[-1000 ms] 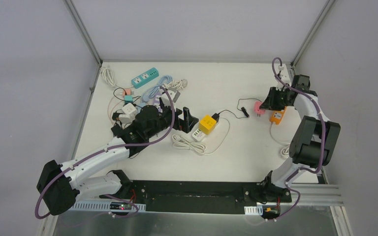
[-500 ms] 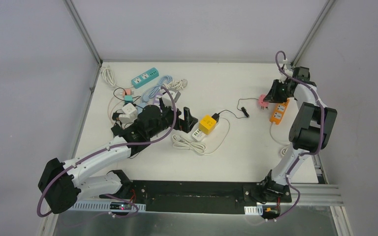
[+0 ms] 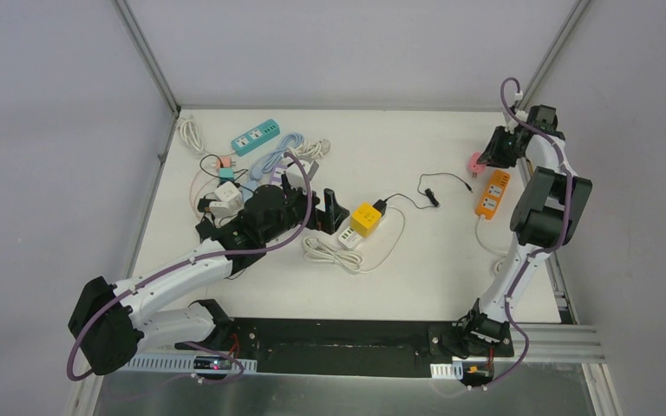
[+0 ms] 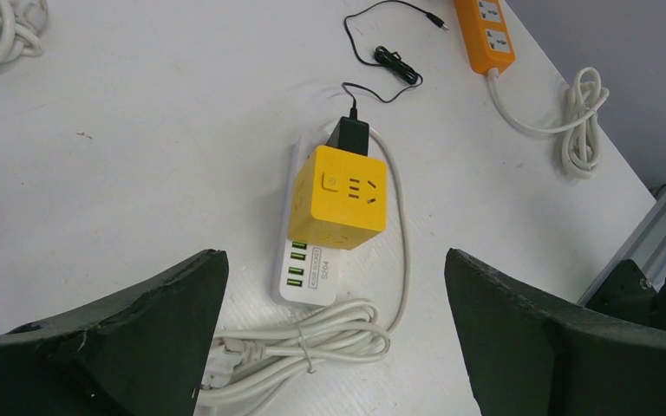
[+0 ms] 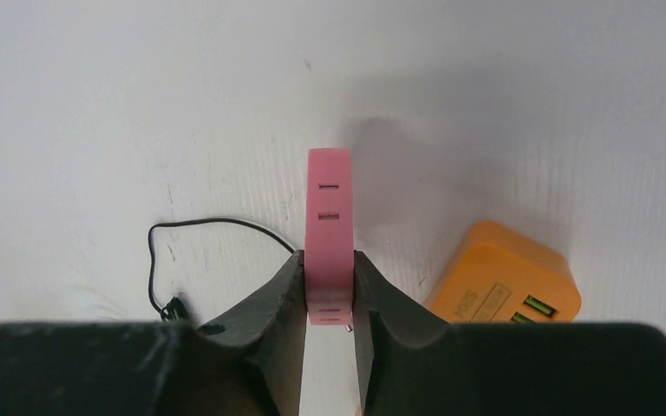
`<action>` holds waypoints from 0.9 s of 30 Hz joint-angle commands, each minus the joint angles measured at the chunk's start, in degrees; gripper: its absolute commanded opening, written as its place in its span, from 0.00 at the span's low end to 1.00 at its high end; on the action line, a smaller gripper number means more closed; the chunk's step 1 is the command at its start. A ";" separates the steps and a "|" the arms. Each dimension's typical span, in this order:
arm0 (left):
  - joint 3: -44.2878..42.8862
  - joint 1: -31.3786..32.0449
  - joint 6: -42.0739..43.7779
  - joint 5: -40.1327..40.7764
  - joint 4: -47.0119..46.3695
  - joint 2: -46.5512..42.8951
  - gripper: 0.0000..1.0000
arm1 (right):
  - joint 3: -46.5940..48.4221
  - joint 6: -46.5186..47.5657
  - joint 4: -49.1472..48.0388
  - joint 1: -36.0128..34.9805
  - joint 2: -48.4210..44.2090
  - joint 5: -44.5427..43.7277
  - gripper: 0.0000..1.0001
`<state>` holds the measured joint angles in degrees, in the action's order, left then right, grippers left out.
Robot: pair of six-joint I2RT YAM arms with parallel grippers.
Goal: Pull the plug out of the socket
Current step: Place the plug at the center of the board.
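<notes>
My right gripper (image 5: 328, 262) pinches the one pink plug (image 5: 329, 199) narrowly, its slotted face shown only by my wrist; overhead it hangs clear of the one orange socket strip (image 3: 492, 192) it sat beside a second ago. My left gripper (image 4: 334, 260) gapes wide, empty, facing the yellow cube (image 4: 340, 195).

White table (image 3: 451, 260), matte, faintly scuffed. Directly ahead of left gripper (image 4: 334, 260): white USB strip (image 4: 305, 276) lying flat, bundled white cord (image 4: 312, 340) nearer the gripper, thin black cable (image 4: 396, 65) farther out. Teal strip (image 3: 255, 137) well beyond it, leftward. Under right gripper (image 5: 328, 269), offset right: orange power strip (image 5: 503, 277).
</notes>
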<state>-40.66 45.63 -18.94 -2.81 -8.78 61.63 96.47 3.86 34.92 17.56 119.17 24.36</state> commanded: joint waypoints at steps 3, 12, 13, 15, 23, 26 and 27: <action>-0.71 -0.70 -0.92 1.31 -0.74 -0.01 0.99 | 5.70 -1.28 3.37 0.23 3.63 1.63 0.29; -0.74 -0.67 -1.28 1.34 -0.56 -0.02 0.99 | 5.11 1.81 4.02 0.43 1.05 0.77 0.46; -0.81 -0.68 -1.35 1.36 -0.60 0.06 0.99 | 4.75 2.31 3.90 0.50 0.34 0.47 0.48; -0.74 -0.72 -1.51 1.25 -1.19 -0.01 0.99 | 4.08 3.38 3.77 0.69 -1.59 -0.23 0.55; 0.31 -0.98 -2.61 2.01 -3.09 -0.93 0.99 | -0.31 9.22 3.88 1.33 -9.89 -2.05 1.00; 0.58 -1.18 -3.56 2.11 -3.53 -0.73 0.99 | -2.05 11.04 4.44 1.42 -13.59 -0.26 1.00; 0.54 -1.29 -4.20 2.18 -3.64 -0.65 0.99 | -2.60 11.46 4.58 1.42 -14.94 1.05 1.00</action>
<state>-40.51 45.25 -20.64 -1.65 -9.13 61.82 95.39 11.57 39.46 18.59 111.94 23.27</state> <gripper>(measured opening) 0.990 0.995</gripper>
